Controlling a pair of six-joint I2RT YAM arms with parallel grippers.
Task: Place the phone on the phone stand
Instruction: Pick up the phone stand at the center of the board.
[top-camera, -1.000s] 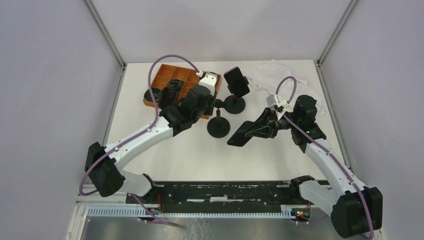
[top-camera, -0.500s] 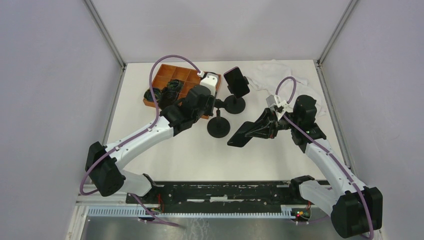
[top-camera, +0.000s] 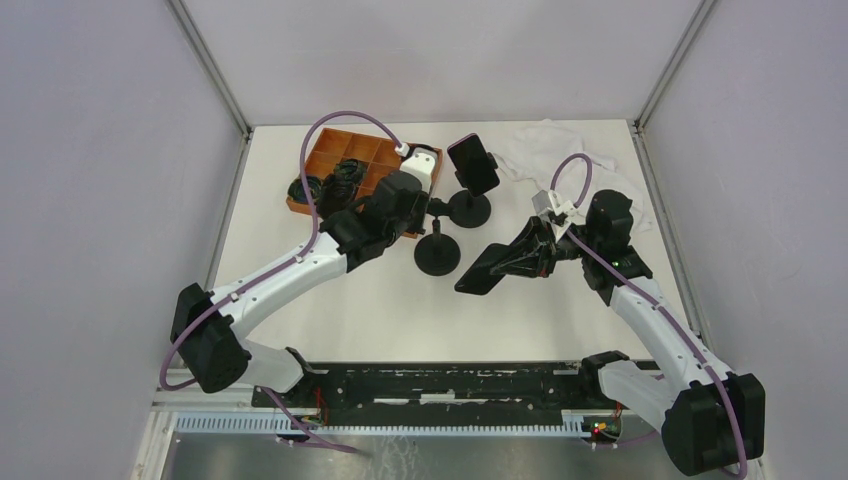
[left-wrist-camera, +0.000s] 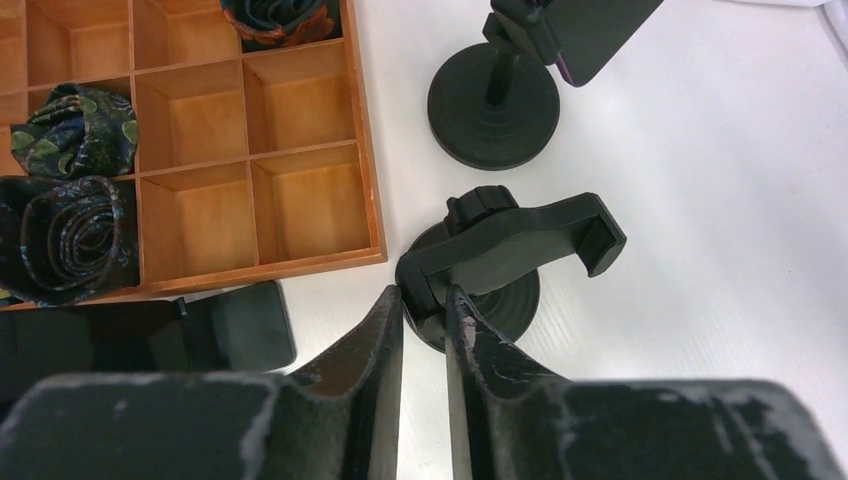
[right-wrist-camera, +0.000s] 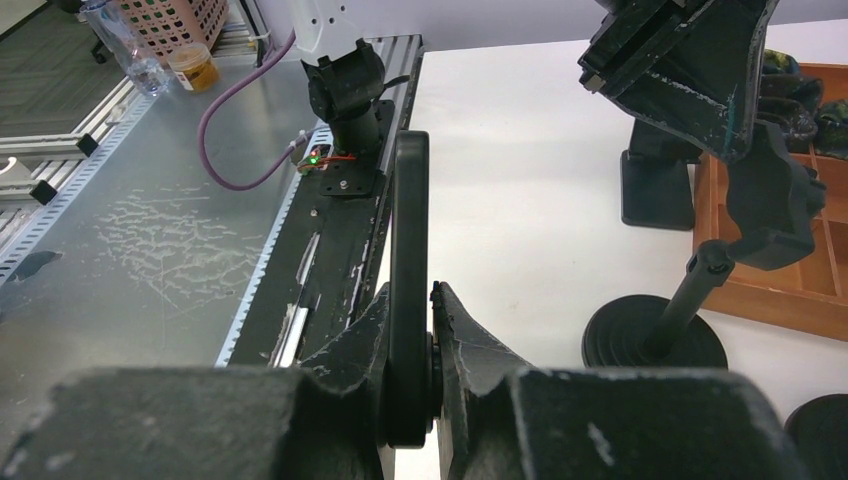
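The right gripper (top-camera: 507, 263) is clenched on the phone (top-camera: 484, 270), pinching it by its flat front and back; from the right wrist the handset shows edge-on and upright between the two fingers. It hangs tilted over the white table (top-camera: 380, 305), to the right of the empty phone stand (top-camera: 437, 254) and a little nearer, apart from it.

The left gripper (left-wrist-camera: 425, 308) reaches in from the left and is grasping that phone stand: its fingers sit close together on either side of the left claw of the cradle, both seeming to touch it. The cradle lies tipped sideways above the round black base.

Just beyond it stands a second stand (top-camera: 468, 208), bearing a second phone (top-camera: 472, 163) with a purple edge. To the left lies a wooden tray (left-wrist-camera: 365, 150) split into compartments, with rolled ties (left-wrist-camera: 60, 235) in the ones at its left side. A white cloth (top-camera: 540, 145) lies crumpled at the far right of the table
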